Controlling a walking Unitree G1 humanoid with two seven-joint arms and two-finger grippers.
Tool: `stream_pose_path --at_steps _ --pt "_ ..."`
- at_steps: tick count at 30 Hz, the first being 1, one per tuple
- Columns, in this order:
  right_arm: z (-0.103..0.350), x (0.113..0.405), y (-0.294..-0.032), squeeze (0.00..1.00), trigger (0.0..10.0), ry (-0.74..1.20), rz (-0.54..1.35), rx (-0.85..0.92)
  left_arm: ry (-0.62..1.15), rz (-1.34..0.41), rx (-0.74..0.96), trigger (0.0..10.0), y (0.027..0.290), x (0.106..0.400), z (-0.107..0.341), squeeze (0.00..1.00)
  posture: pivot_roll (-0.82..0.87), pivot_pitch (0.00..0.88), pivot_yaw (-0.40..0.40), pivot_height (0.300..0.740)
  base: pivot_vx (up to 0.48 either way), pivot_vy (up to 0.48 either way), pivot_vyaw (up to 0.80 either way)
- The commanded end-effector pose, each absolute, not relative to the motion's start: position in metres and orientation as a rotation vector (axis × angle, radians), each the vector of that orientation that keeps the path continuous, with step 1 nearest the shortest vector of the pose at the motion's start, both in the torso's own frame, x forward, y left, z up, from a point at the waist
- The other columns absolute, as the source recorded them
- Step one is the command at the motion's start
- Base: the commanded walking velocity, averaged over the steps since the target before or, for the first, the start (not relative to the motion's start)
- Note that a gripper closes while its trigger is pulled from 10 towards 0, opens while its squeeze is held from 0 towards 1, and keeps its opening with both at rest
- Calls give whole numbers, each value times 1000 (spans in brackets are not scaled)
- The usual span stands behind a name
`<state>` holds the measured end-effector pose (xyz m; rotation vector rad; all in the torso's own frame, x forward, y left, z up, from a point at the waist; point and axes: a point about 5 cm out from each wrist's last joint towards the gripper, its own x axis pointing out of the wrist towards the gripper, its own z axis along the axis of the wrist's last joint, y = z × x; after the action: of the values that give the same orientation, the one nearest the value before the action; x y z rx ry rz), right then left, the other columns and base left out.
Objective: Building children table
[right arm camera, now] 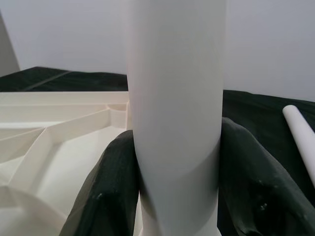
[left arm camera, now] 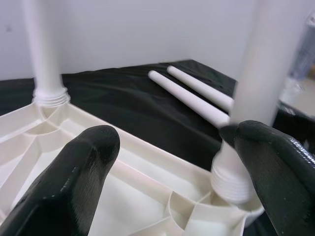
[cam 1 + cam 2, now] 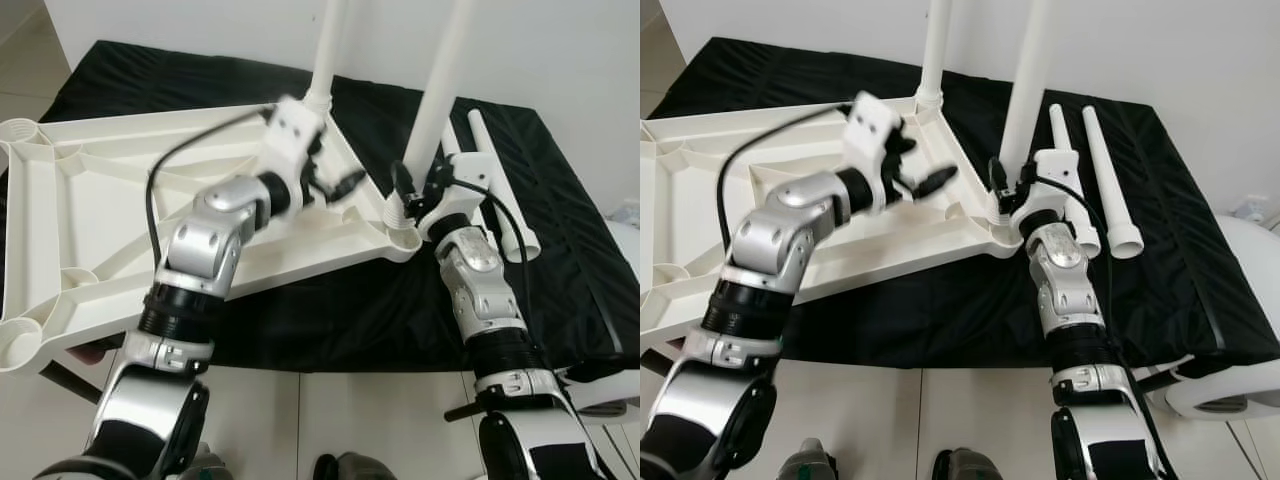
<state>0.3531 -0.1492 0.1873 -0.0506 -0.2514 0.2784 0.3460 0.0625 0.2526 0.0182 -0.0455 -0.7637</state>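
A white plastic tabletop (image 3: 120, 215) lies upside down on a black cloth (image 3: 940, 300), its ribbed underside facing up. Two white legs stand upright along the tabletop's right edge: a far leg (image 3: 328, 50) in its socket at the far right corner and a near leg (image 3: 1025, 90), not yet screwed in, at the near right corner. The right gripper (image 1: 174, 196) is clamped around the near leg just above its socket, one black finger (image 1: 110, 191) on each side. The left gripper (image 3: 925, 165) hovers over the tabletop between the two legs, its fingers (image 2: 74, 182) spread apart and holding nothing. Two loose legs (image 3: 1095, 180) lie side by side on the cloth near its right edge.
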Motion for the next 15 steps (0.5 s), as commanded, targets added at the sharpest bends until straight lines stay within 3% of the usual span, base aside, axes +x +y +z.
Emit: stream_pose_path --at_steps 1,5,15 --pt "188 354 -147 0 10000 -250 319 -79 -42 -713 -25 10000 62 350 253 0 74 0 -121 740 0 0 0" --pt "186 351 -143 0 10000 -249 379 -78 -47 -703 -40 10000 62 352 255 0 75 0 -117 740 0 0 0" --pt "182 346 -135 0 10000 -252 486 -63 -137 -910 -168 10000 43 335 280 0 80 0 -111 740 0 0 0"
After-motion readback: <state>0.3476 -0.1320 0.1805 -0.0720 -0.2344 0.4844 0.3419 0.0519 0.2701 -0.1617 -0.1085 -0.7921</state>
